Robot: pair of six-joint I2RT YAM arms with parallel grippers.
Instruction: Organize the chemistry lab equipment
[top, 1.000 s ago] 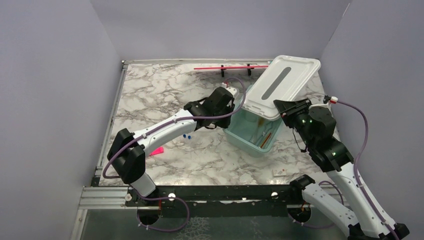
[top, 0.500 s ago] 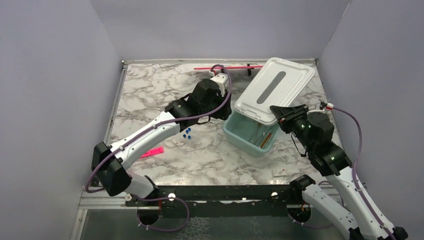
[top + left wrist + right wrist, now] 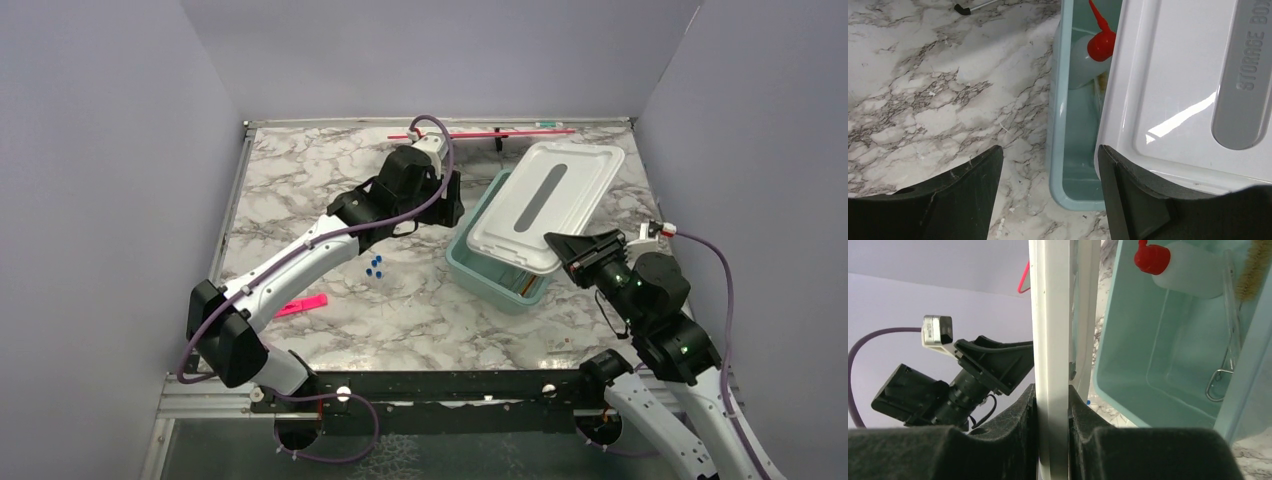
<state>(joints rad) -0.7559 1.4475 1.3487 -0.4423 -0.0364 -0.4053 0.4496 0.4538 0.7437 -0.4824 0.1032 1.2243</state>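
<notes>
Squeeze bottle (image 3: 1083,65) with red nozzle lies inside the teal bin (image 3: 490,280), at its far end; bristly brush (image 3: 1254,270) lies in the same bin just beside the bottle; metal forceps (image 3: 1233,340) also in the bin, along its floor, finger loop toward the near end; green-handled tool not made out in any view. Blue-capped tubes (image 3: 375,268) lie out on the marble worktop (image 3: 300,190), left of the bin and apart from it, under the left forearm.

White lid (image 3: 545,200) is tilted over the bin and covers most of it; a strip along the bin's left side and its near corner show uncovered; cannot tell if the lid touches the rim. Right claw (image 3: 558,243) pinches the lid's near edge, both fingers pressed on the rim, lid seen edge-on in the right wrist view. Left claw (image 3: 1049,152) is spread wide and holds nothing; it hangs above the bin's left wall, one finger over the worktop, the other over the lid's edge.

Pink strip (image 3: 302,305) lies flat at near left of the worktop, well apart from the bin; red rod (image 3: 480,133) sits on black stands along the back edge, behind the left claw.
</notes>
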